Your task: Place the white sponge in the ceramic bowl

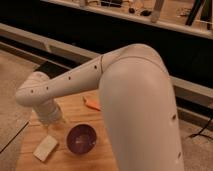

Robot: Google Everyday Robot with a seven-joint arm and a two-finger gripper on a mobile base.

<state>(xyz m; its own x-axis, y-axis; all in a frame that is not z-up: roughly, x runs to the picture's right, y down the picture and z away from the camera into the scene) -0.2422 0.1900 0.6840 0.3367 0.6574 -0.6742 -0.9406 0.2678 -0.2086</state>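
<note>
1. A wooden surface (pixel 67 161) stood before a dark wall, with pale floor to its left.
2. The robot's white arm (pixel 130 95) reached across it from the right, elbow high.
3. The gripper (pixel 54 127) hung at the surface's left side, well above the wood, its fingers spread and holding nothing.
4. The sponge lay flat near the front left corner.
5. The ceramic bowl (pixel 81 138) sat just right of the sponge, apart from it.
6. A small orange object (pixel 92 104) lay farther back.
</note>
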